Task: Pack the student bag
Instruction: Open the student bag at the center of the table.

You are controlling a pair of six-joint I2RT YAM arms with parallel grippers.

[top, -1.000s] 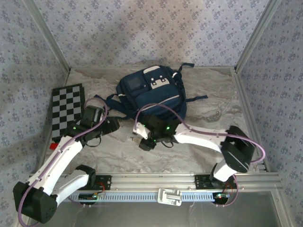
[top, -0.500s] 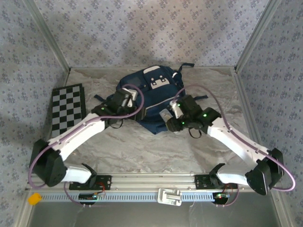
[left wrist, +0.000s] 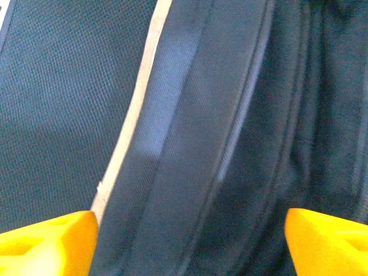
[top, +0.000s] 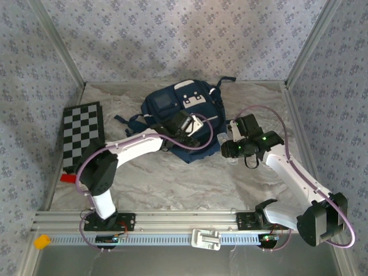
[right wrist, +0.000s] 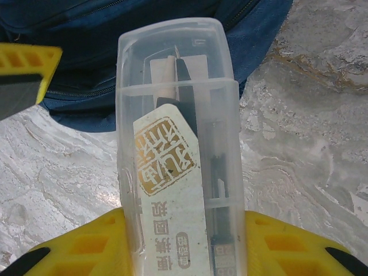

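The student bag [top: 172, 109], navy with a white patch, lies at the back middle of the table. My left gripper [top: 193, 126] hovers over the bag's front right part. In the left wrist view its yellow fingertips [left wrist: 46, 241] stand wide apart, open, above dark fabric [left wrist: 230, 144] and a pale stripe [left wrist: 133, 115]. My right gripper [top: 229, 149] sits just right of the bag's lower corner. It is shut on a clear plastic case [right wrist: 172, 144] with a white gold-stamped label and dark drawing tools inside. The case points toward the bag [right wrist: 115, 34].
A folded checkerboard [top: 82, 135] lies at the left wall with a small red item [top: 66, 178] below it. A yellow object [top: 41, 241] sits past the front rail. The marble tabletop [top: 172, 184] lies in front of the bag. Patterned walls close three sides.
My left arm swung from beside the checkerboard across onto the bag. My right arm carried the case from in front of the bag to its right side.
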